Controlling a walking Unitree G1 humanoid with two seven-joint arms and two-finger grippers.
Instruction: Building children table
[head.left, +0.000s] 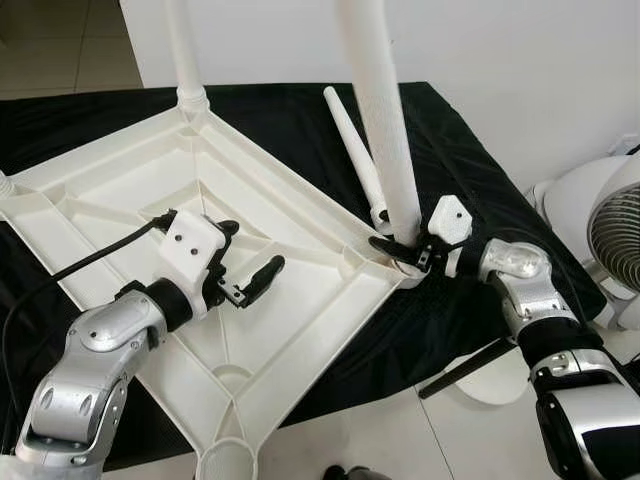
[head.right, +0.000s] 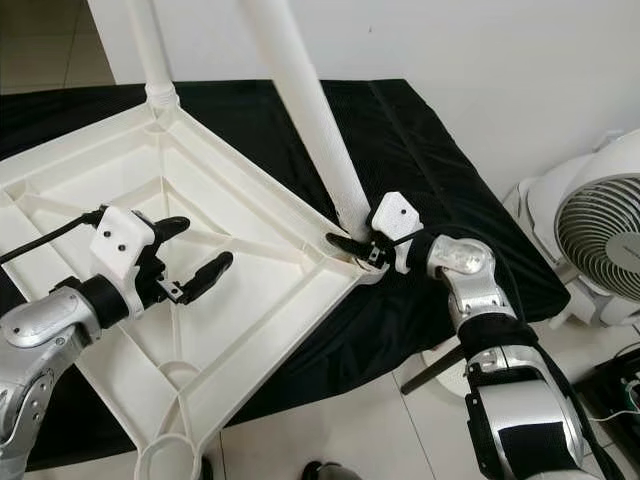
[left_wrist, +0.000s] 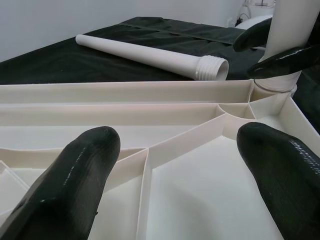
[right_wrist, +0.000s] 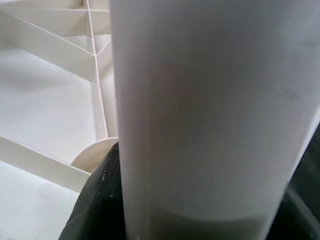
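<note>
— Two claws, where are they?
— Left claw (head.left: 250, 280) hovers apart over the tabletop (head.left: 300, 230). Right claw (head.left: 400, 250) is clamped on the upright leg (head.left: 385, 130) at its corner socket.
— And farther?
— A loose leg (head.left: 352, 150) lies behind, nearer the right arm.

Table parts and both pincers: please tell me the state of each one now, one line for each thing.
Tabletop: upside down on the black cloth, ribs facing up.
Far leg: upright in its corner socket.
Near leg: standing in its corner socket, tilted.
Loose leg: lying on the cloth, threaded end bare.
Near corner socket: without a leg.
Right pincer: shut on the near leg's base.
Left pincer: open over the tabletop, holding nothing.
</note>
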